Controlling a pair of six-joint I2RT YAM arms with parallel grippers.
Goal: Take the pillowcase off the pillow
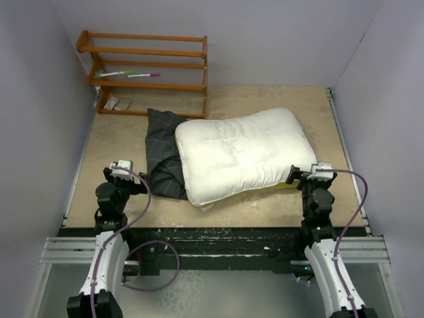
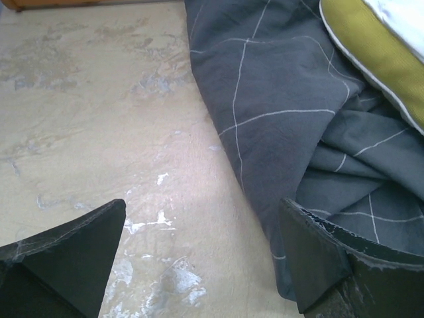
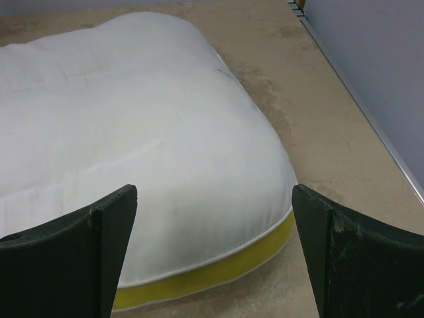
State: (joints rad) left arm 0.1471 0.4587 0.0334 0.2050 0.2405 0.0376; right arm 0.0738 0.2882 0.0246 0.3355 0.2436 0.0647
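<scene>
Beige tabletop (image 1: 112, 142) carries the bare pillow (image 1: 242, 152) at its middle, reaching toward the right edge. The pillowcase (image 1: 162, 156) lies crumpled against the pillow's left side. The left claw (image 2: 202, 205) is spread, empty, at the pillowcase's near edge. The right claw (image 3: 213, 192), also spread and empty, faces the pillow's right end.

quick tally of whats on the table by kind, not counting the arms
pillow: 1
pillowcase: 1
wooden rack: 1
pens on the rack: 2
small pale items on its bottom shelf: 2
total: 7
</scene>
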